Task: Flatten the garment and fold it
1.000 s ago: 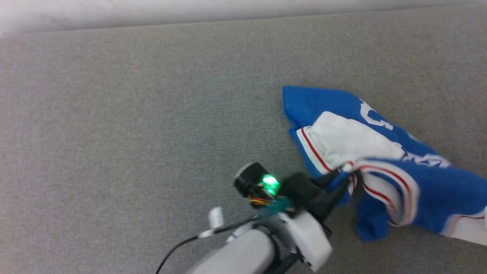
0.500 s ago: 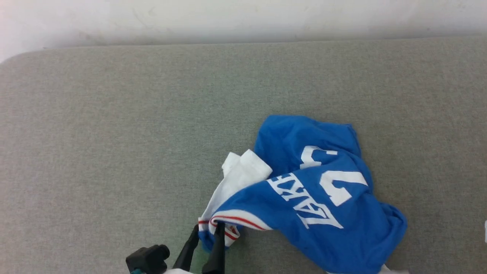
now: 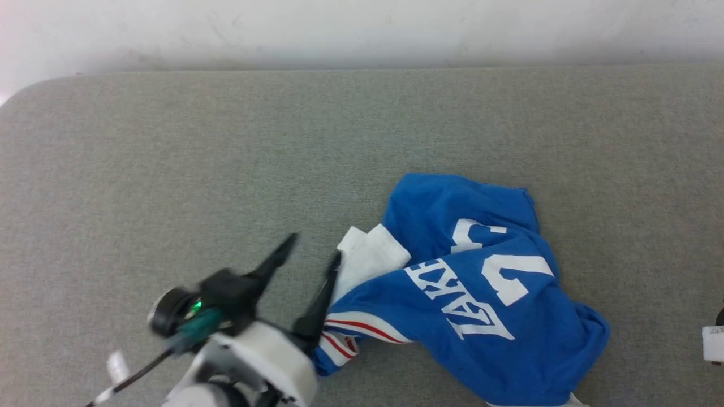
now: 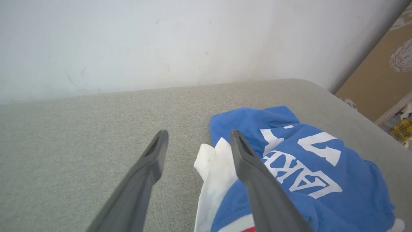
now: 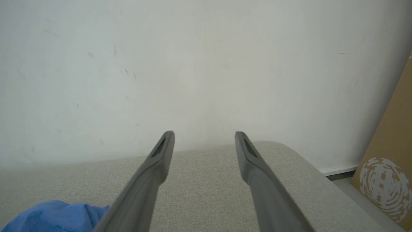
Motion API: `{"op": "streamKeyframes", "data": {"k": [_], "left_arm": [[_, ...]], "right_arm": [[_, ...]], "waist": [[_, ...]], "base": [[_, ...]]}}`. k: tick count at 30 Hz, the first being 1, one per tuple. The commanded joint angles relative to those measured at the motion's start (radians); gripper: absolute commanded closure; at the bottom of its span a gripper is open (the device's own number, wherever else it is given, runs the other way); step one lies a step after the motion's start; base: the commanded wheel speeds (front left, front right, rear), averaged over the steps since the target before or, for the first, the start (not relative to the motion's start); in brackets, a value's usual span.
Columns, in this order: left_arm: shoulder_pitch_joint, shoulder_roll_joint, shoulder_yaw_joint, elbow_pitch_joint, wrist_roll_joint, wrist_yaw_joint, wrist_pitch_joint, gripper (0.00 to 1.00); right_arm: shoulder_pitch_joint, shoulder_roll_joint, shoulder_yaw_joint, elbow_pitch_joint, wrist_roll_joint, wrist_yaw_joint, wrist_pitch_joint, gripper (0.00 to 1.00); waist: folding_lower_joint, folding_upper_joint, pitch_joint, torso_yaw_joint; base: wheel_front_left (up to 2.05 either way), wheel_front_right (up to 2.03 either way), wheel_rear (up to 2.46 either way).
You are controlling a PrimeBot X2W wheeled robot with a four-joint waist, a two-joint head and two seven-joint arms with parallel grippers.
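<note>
The garment [image 3: 481, 294] lies crumpled right of centre on the grey surface. It is royal blue with white letters and numbers facing up, a white sleeve [image 3: 370, 257] poking out at its left, and red-and-white striped trim [image 3: 345, 339] at its near left edge. My left gripper [image 3: 314, 250] stands open just left of the sleeve, its right finger [image 3: 319, 302] beside the cloth and nothing held. The left wrist view shows the garment [image 4: 299, 170] past the open gripper [image 4: 198, 132]. My right gripper [image 5: 204, 133] is open and empty, with a bit of the blue garment [image 5: 54, 216] at its lower left.
The grey padded table [image 3: 169, 169] ends at a white wall [image 3: 362, 28] behind, with a rounded corner at the far left. A brown cardboard box [image 5: 389, 180] stands off the table's right end. A white part [image 3: 714, 342] pokes in at the right edge.
Half a second ago my left gripper was shut on the striped trim at the garment's near left edge. It has opened, let go and risen. The garment lies still. The camera shifted earlier.
</note>
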Motion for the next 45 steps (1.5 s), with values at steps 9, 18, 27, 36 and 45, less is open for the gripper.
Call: {"op": "streamKeyframes", "data": {"k": [9,18,27,36,45], "left_arm": [[-0.171,-0.026,-0.154,0.218,0.070,-0.086,0.210,0.00],[-0.173,-0.063,-0.131,0.326,0.040,-0.053,0.194,1.00],[-0.112,-0.111,0.024,0.278,-0.029,0.052,-0.002,1.00],[-0.086,-0.062,-0.021,0.246,0.026,0.029,-0.017,0.00],[-0.200,-0.078,-0.126,0.325,0.012,-0.089,0.120,0.00]], "right_arm": [[0.000,0.002,0.010,0.008,0.012,-0.001,-0.003,0.00],[0.002,0.002,0.010,0.014,0.016,-0.001,-0.006,0.00],[0.006,0.002,0.002,0.009,0.015,-0.001,-0.002,0.00],[0.008,0.002,0.005,-0.006,0.007,-0.001,0.014,0.00],[-0.002,0.002,0.034,-0.010,0.010,-0.001,0.020,0.00]], "waist": [[0.0000,0.0000,0.017,-0.048],[0.0000,0.0000,0.010,-0.048],[0.0000,0.0000,-0.009,-0.014],[0.0000,0.0000,-0.013,0.020],[0.0000,0.0000,0.014,0.007]], "base": [[0.00,0.00,0.00],[0.00,0.00,0.00],[0.00,0.00,0.00],[0.00,0.00,0.00],[0.00,0.00,0.00]]}}
